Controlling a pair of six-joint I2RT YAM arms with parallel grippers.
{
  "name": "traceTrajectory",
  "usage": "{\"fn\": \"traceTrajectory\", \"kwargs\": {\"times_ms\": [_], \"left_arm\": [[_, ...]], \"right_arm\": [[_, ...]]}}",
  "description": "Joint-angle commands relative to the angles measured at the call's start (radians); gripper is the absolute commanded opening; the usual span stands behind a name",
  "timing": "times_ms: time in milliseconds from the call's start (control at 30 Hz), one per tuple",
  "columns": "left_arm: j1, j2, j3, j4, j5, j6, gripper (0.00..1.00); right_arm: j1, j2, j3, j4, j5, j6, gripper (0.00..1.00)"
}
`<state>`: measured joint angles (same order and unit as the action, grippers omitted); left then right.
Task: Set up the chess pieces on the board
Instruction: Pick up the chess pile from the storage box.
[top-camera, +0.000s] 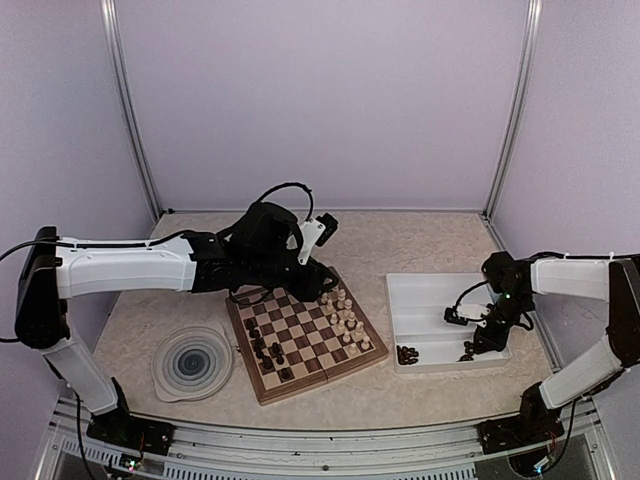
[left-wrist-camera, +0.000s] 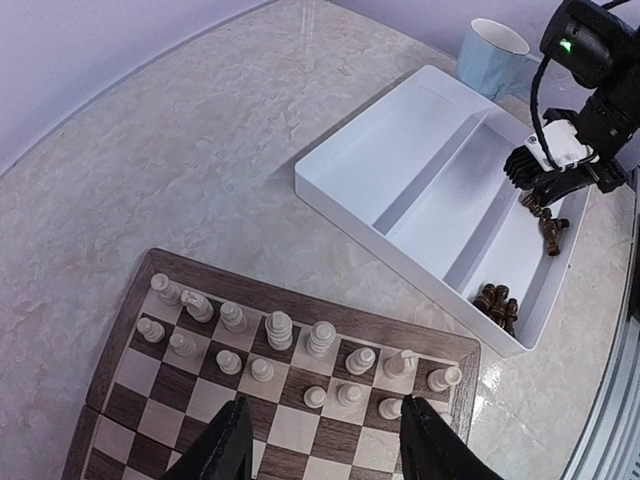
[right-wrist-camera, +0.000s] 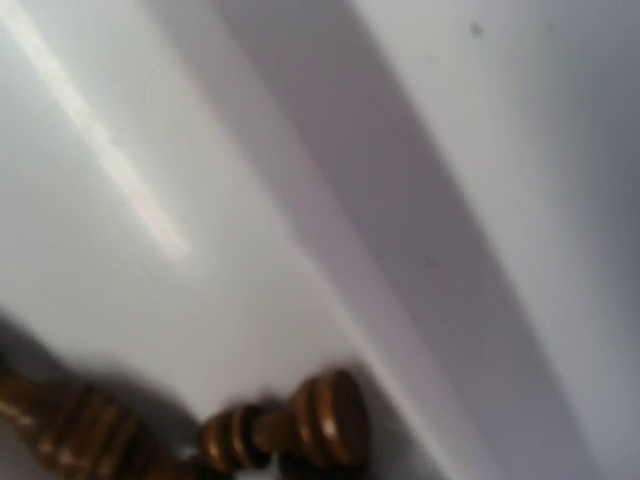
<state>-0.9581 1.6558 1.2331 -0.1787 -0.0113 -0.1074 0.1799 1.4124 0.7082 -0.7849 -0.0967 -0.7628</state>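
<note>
The board (top-camera: 300, 372) lies at mid-table. Cream chess pieces (top-camera: 345, 315) stand in two rows on its right side, dark ones (top-camera: 262, 345) on its left. My left gripper (top-camera: 322, 288) hovers over the board's far edge. In the left wrist view it (left-wrist-camera: 330, 432) is open and empty just short of the cream rows (left-wrist-camera: 300, 345). My right gripper (top-camera: 473, 346) is down in the white tray's near compartment among dark pieces (left-wrist-camera: 548, 228). The right wrist view shows blurred dark pieces (right-wrist-camera: 300, 425) lying on the tray floor, and no fingers.
The white three-compartment tray (top-camera: 425, 305) sits right of the board, with a small cluster of dark pieces (top-camera: 407, 354) at its near left corner. A round blue-swirl plate (top-camera: 192, 362) lies left of the board. A pale blue cup (left-wrist-camera: 490, 55) stands beyond the tray.
</note>
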Motion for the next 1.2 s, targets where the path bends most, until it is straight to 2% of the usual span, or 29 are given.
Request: {"fn": "traceTrajectory", "kwargs": {"times_ms": [0,167,400,533,700,867,1033,1167], "left_arm": [[-0.013,-0.019,0.002,0.046,0.005,-0.02,0.51],[-0.058,0.002,0.023,0.096,0.0,-0.032,0.51],[-0.158,0.022,-0.006,0.37,-0.075,-0.074,0.51],[-0.168,0.059,-0.008,0.527,-0.068,-0.157,0.53],[-0.153,0.125,-0.067,0.84,0.058,-0.319,0.58],[-0.134,0.201,-0.064,1.077,0.18,-0.392,0.64],[-0.109,0.31,-0.002,1.204,0.299,-0.478,0.65],[-0.098,0.376,0.086,1.185,0.346,-0.497,0.65]], "right_arm": [[-0.005,-0.036,0.064,-0.076,-0.097,0.019,0.09],[-0.005,-0.087,0.188,-0.157,-0.246,0.044,0.04],[-0.004,-0.058,0.333,-0.173,-0.526,0.117,0.02],[0.0,-0.033,0.411,-0.178,-0.689,0.13,0.02],[0.021,-0.054,0.483,-0.175,-0.819,0.137,0.02],[0.049,-0.093,0.534,-0.18,-0.882,0.152,0.03],[0.067,-0.111,0.551,-0.184,-0.908,0.154,0.04],[0.068,-0.115,0.556,-0.187,-0.913,0.154,0.04]]}}
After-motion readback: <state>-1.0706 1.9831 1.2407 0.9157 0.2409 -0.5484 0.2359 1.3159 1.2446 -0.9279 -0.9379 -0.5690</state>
